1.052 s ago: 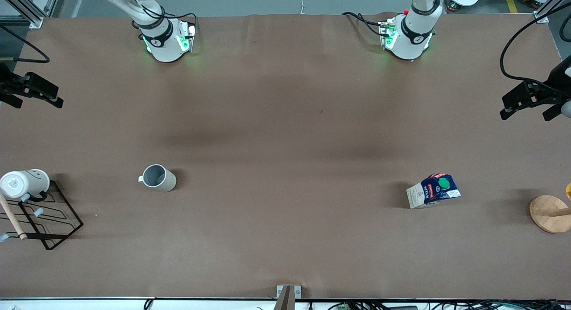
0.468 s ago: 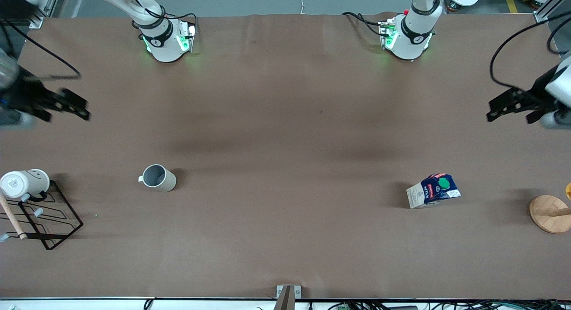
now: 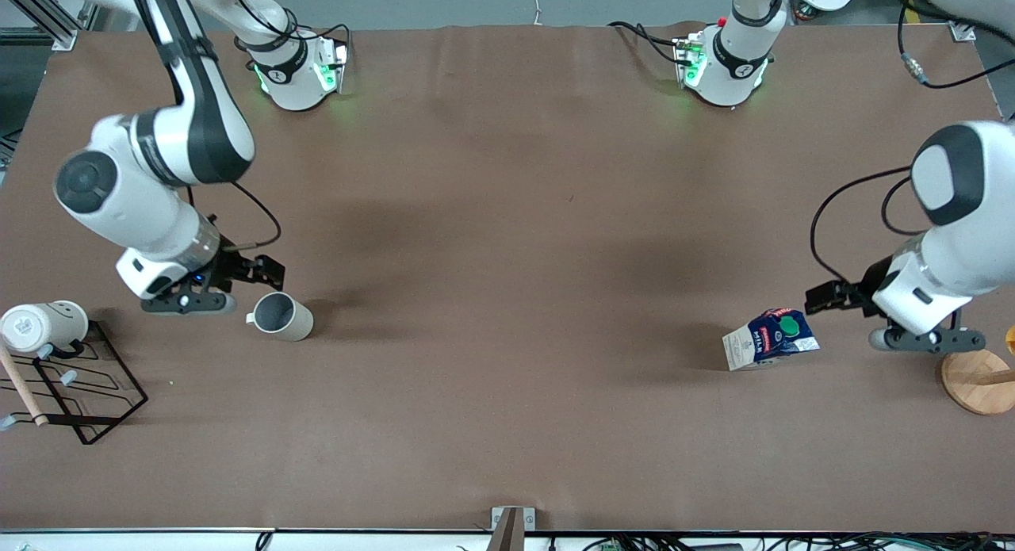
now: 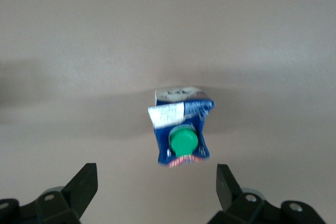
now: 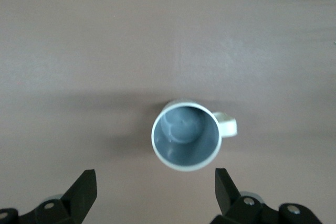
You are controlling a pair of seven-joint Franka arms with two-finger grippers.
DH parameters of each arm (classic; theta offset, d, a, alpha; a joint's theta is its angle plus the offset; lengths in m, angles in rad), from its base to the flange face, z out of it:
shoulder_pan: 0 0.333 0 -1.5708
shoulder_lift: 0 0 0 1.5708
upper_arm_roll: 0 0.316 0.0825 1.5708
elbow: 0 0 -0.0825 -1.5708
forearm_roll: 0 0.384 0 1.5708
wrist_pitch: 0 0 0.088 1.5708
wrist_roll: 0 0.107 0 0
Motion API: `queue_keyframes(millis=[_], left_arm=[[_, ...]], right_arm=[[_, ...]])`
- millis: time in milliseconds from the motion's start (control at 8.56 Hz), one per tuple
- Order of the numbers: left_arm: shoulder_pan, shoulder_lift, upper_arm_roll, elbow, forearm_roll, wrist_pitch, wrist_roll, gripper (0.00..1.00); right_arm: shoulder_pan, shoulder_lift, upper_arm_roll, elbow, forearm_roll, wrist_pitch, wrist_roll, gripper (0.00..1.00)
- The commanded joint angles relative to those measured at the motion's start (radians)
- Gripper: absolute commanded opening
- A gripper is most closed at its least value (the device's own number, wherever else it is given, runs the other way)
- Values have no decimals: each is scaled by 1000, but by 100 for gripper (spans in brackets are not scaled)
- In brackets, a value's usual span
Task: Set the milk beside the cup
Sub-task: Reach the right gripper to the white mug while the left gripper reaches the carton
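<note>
You're on the approach: the left gripper (image 4: 156, 195) hovers by the milk (image 3: 770, 338), fingers apart, as are the right gripper (image 5: 155, 195)'s over the cup (image 3: 280, 315); next, lower and clamp the milk.

Both arms have moved in from the bench ends since the earlier pictures. The right end effector (image 3: 189, 300), formerly at the 9 o'clock edge of the front view, has swung down toward 7 o'clock and now hangs just beside the cup (image 3: 280, 316), toward the right arm's end of the bench; its fingers (image 5: 84, 187) stand wide apart. The left end effector (image 3: 926, 339), formerly at the 3 o'clock edge, has dropped toward 4 o'clock and now hangs just beside the milk (image 3: 770, 338), toward the left arm's end; its fingers (image 4: 84, 183) also stand wide apart
</note>
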Motion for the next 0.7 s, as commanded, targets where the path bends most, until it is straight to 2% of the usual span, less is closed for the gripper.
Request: queue_keyframes(millis=[0, 117, 351, 468, 584], left_arm=[[-23, 63, -5, 12, 11, 76, -57, 100], [-29, 93, -8, 12, 46, 106, -89, 100], [-40, 104, -8, -20, 51, 123, -97, 100], [-39, 104, -8, -43, 75, 146, -97, 100], [-39, 108, -8, -61, 76, 178, -97, 100]], right_arm=[[22, 97, -4, -15, 20, 134, 8, 99], [39, 145, -4, -30, 20, 215, 8, 99], [42, 161, -4, -67, 20, 253, 10, 99], [42, 167, -4, -70, 20, 255, 10, 89], [42, 170, -4, -67, 20, 253, 10, 51]])
